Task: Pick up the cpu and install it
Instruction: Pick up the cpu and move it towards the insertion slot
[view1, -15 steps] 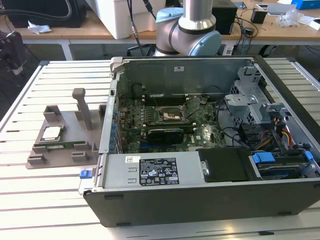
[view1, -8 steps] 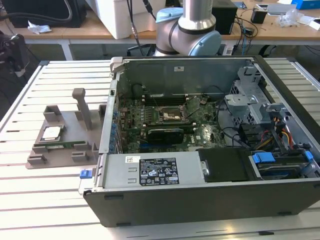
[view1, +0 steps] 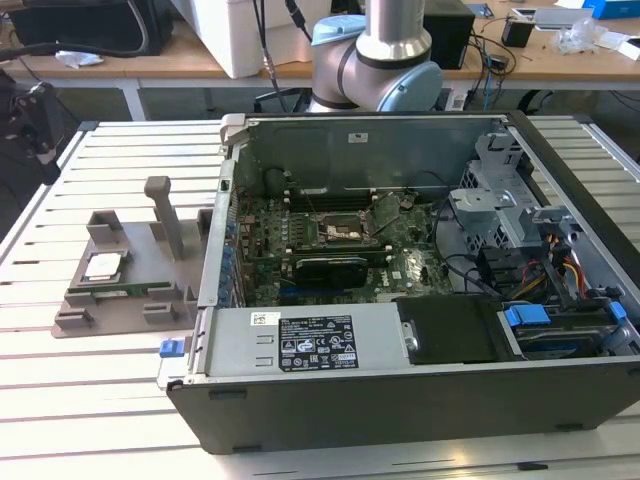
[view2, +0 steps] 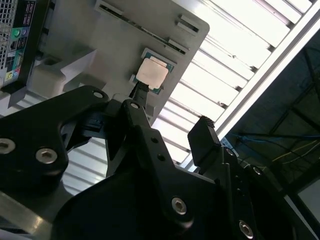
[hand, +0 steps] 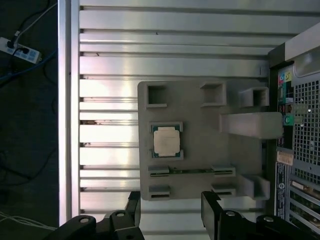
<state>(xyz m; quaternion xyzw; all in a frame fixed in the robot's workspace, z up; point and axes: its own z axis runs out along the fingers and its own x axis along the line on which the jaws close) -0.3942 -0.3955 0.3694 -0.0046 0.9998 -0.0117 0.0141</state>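
Observation:
The cpu (view1: 103, 266) is a small silver-topped square lying flat in its recess on the grey holder tray (view1: 120, 300), on the exterior view's left. Both wrist views look down on it: the cpu (hand: 166, 140) sits in the holder tray (hand: 200, 145), well below my gripper (hand: 172, 212). The two black fingers (hand: 212, 205) stand apart with nothing between them. In the second wrist view the open gripper (view2: 172, 107) hangs above the cpu (view2: 152, 73) and the tray (view2: 115, 40), touching neither. The motherboard's black socket frame (view1: 337, 234) lies inside the open computer case.
The open computer case (view1: 400, 400) stands right beside the tray, its rear panel (hand: 300, 125) close to the tray's edge. A tall grey post (view1: 165, 215) rises from the tray. The slatted metal table (hand: 110, 65) ends at an edge with cables on the floor beyond.

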